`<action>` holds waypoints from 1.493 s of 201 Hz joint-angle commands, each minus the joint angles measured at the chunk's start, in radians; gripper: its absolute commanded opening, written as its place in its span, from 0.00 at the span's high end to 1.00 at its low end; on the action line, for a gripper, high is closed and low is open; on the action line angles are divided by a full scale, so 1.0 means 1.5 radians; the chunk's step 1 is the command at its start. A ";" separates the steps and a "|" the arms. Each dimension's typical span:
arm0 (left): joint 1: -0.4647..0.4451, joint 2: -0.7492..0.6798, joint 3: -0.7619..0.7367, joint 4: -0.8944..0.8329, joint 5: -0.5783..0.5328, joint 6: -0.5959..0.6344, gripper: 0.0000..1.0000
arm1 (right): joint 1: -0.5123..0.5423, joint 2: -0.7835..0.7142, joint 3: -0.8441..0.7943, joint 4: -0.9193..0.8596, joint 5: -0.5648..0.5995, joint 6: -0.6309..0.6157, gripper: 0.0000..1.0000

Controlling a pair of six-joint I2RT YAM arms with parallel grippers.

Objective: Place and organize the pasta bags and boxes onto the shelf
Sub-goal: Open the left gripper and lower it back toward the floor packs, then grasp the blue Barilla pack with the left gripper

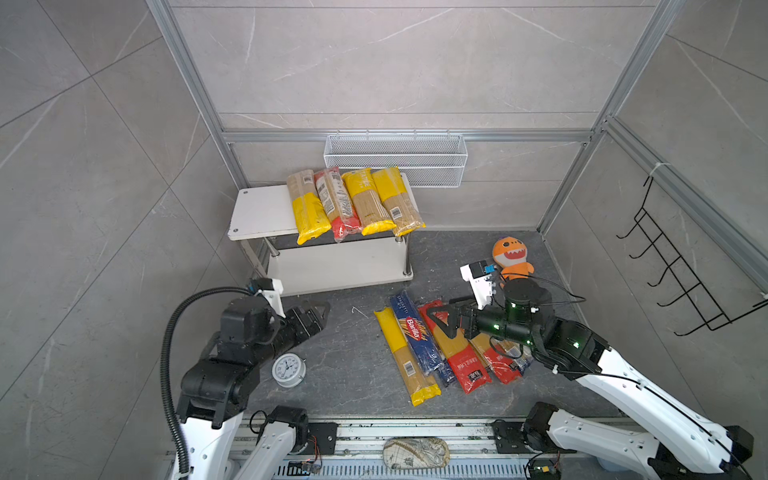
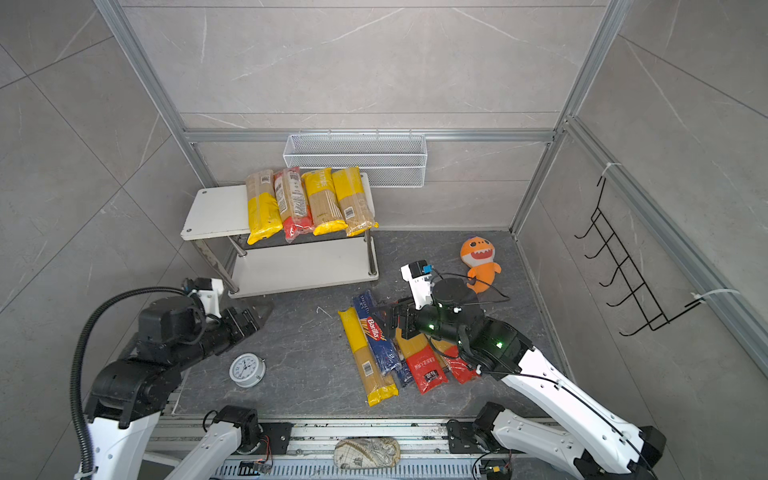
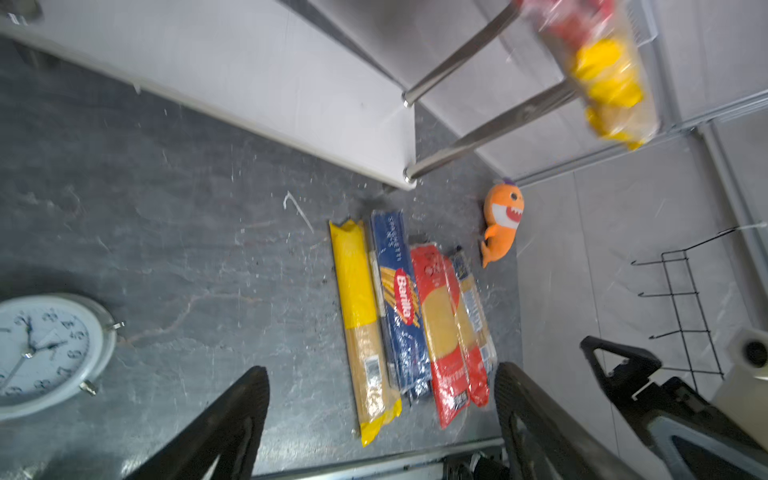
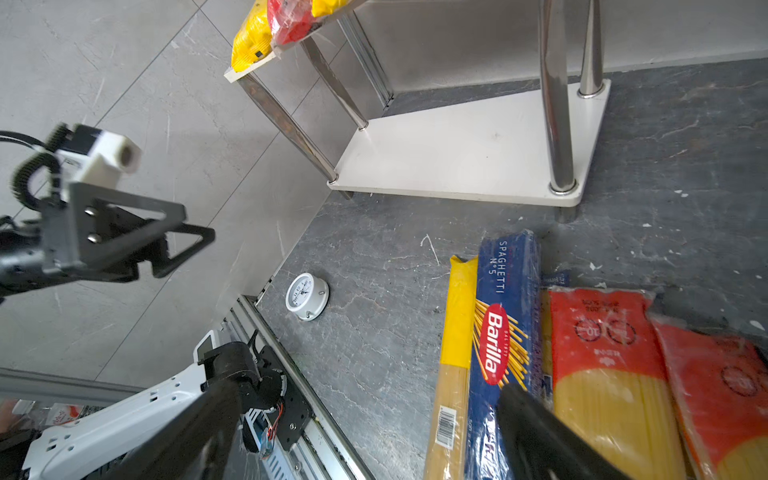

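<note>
Currently both hands are released and empty: my left hand (image 1: 319, 312) hovers by the shelf (image 1: 257, 212), the clock (image 1: 289, 370) just near of it; my right hand (image 1: 444, 315) hangs over the loose packs (image 1: 422, 345) on the desk (image 1: 353, 374), plush shark (image 1: 513, 259) behind. Four packs (image 1: 353, 203) lie on the shelf's top board, right half. My right arm (image 1: 573, 345) largely hides the pile's rightmost pack (image 3: 470, 300) in both top views; the left wrist view shows it.

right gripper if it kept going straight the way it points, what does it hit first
Unclear: the open right gripper points left and slightly down over the red-ended packs and is high above them, but what its line meets first can't be told.
</note>
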 commanded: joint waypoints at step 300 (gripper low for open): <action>-0.494 0.794 0.083 0.401 -0.170 -0.211 0.05 | 0.003 -0.187 -0.227 -0.275 0.216 0.114 0.00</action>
